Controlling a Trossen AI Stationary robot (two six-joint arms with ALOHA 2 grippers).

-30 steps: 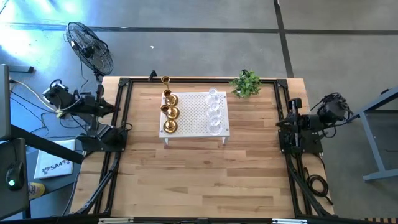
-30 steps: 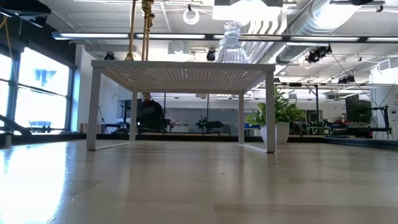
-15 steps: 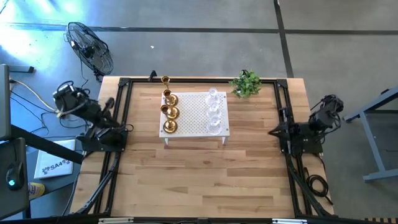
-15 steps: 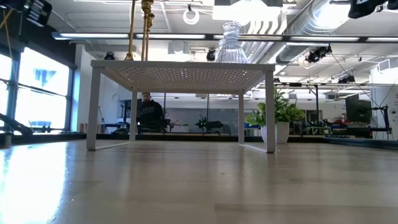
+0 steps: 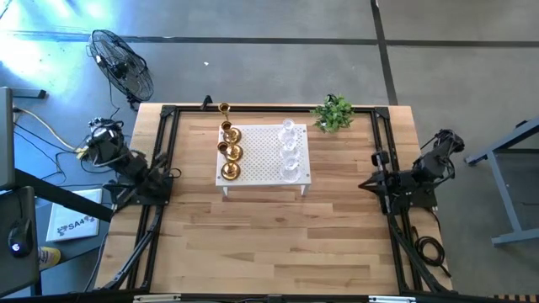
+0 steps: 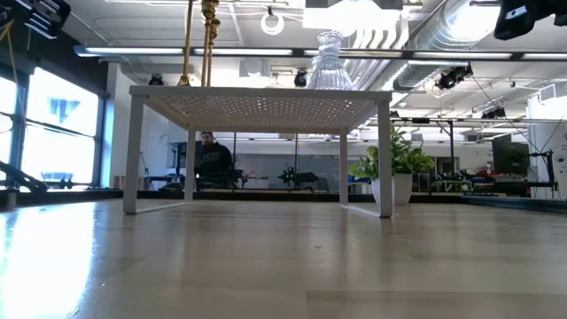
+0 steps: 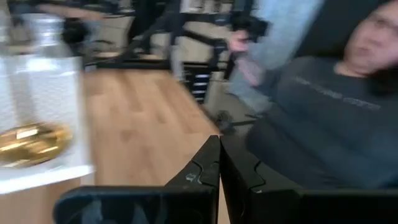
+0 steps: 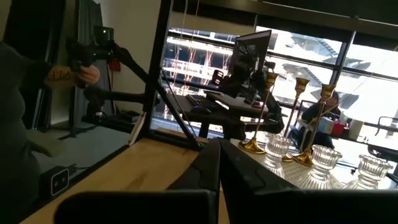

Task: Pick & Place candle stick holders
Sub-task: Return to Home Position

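**Sorted and parked**

Shows the gold candle stick holders (image 5: 229, 152) lined in one column down the left side of the white perforated stand (image 5: 261, 158), upper centre of the high view. Sets the glass candle stick holders (image 5: 289, 151) in a matching column down its right side. Groups like with like, evidently to hold each kind together as a set. Leaves nothing loose on the bare tabletop (image 5: 269, 236) to fetch, so judges the placing as done.

Finds the left pincer (image 7: 219, 142) pressed together and empty, tucked at the left edge of the high view beside the frame. Finds the right pincer (image 8: 219, 146) likewise pressed together and empty at the right edge. Parks both well apart from the stand, presumably to clear it and avoid knocking the tall brass stems.

Catches a person (image 7: 323, 106) beyond the tabletop in the left wrist view. Notes the small green plant (image 5: 334, 112) near the tabletop's upper right corner.
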